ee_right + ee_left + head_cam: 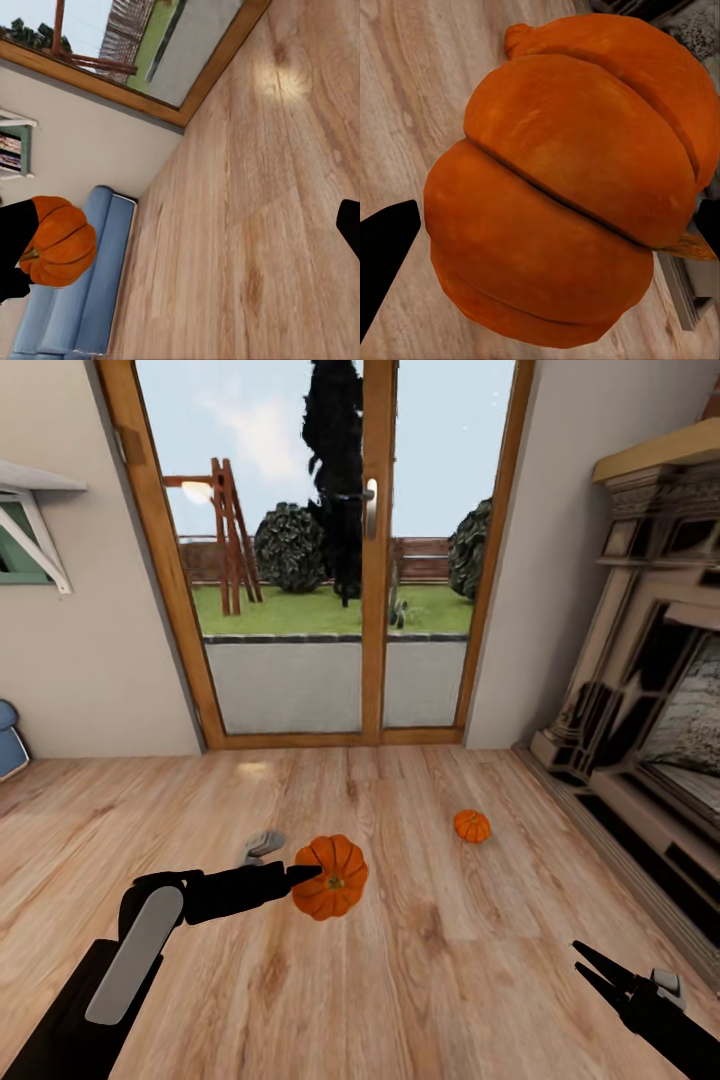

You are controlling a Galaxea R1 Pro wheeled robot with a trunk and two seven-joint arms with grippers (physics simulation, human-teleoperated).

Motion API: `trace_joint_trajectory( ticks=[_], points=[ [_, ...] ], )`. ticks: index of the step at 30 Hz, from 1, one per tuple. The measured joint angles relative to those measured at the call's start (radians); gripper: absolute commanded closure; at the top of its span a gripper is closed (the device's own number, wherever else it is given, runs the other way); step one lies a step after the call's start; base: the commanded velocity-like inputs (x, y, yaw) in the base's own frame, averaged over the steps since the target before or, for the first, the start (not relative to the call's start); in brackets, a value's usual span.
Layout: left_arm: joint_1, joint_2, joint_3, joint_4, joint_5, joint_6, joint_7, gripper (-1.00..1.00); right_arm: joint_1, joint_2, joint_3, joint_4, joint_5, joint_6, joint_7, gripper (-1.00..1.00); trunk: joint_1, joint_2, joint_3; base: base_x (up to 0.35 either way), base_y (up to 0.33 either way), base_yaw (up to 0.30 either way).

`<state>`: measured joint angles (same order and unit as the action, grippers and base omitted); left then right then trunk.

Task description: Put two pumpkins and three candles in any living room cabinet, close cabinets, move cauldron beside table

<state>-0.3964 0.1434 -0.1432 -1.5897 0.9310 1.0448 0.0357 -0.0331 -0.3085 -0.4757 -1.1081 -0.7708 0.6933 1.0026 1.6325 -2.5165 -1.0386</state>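
The left hand [300, 877] holds the larger pumpkin [331, 876], fingers on either side, above the plank floor [400, 980]. The right hand [598, 966] hangs spread, carrying nothing. The smaller pumpkin [472, 825] lies farther off near the fireplace [640, 730]. Fetching isn't done; next comes reaching for the smaller pumpkin with the right hand. Open floor all around.

The head view's right edge cuts off the carved stone fireplace [650, 690], and its left edge leaves only a sliver of the blue padded sofa [8, 738]. The black left gripper [312, 874] has its tips hidden against the large ribbed orange pumpkin [332, 877]. In the right wrist view, a black gripper finger [16, 247] covers that pumpkin's near side.
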Motion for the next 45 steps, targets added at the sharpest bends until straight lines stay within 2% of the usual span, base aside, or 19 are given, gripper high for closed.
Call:
trace_joint_trajectory(
  ticks=[3,13,35,41,44,45],
  points=[
    [0.001,0.000,0.000,0.000,0.002,0.000,0.000,1.00,0.000,0.000,-0.001,0.000,0.000,0.000,0.000,-1.00,-0.001,0.001,0.012,0.000,0.000,-0.177],
    [0.005,0.004,0.005,-0.002,0.002,0.000,-0.032,1.00,0.000,0.000,0.001,0.002,0.000,0.000,0.000,-1.00,-0.001,0.001,0.015,0.035,0.000,-0.036],
    [0.003,0.004,-0.003,0.002,-0.008,0.000,-0.034,1.00,0.000,-0.001,0.004,0.006,0.003,0.001,-0.006,-1.00,-0.001,0.001,0.015,0.279,-0.164,0.000],
    [0.003,0.005,0.001,0.002,-0.011,0.000,-0.034,1.00,-0.016,0.001,0.023,0.024,-0.002,0.009,-0.137,-1.00,-0.001,0.001,0.015,0.266,-0.205,0.000],
    [0.003,0.004,0.001,0.003,-0.011,0.000,-0.034,1.00,-0.099,0.003,0.060,0.031,-0.011,0.022,-0.245,-1.00,-0.001,0.001,0.015,0.266,-0.205,0.000],
    [0.003,0.005,0.002,0.003,-0.011,0.000,-0.035,1.00,-0.145,0.009,0.084,0.041,-0.013,0.032,-0.303,-1.00,-0.001,0.001,0.015,0.266,-0.205,0.000]
  ],
)
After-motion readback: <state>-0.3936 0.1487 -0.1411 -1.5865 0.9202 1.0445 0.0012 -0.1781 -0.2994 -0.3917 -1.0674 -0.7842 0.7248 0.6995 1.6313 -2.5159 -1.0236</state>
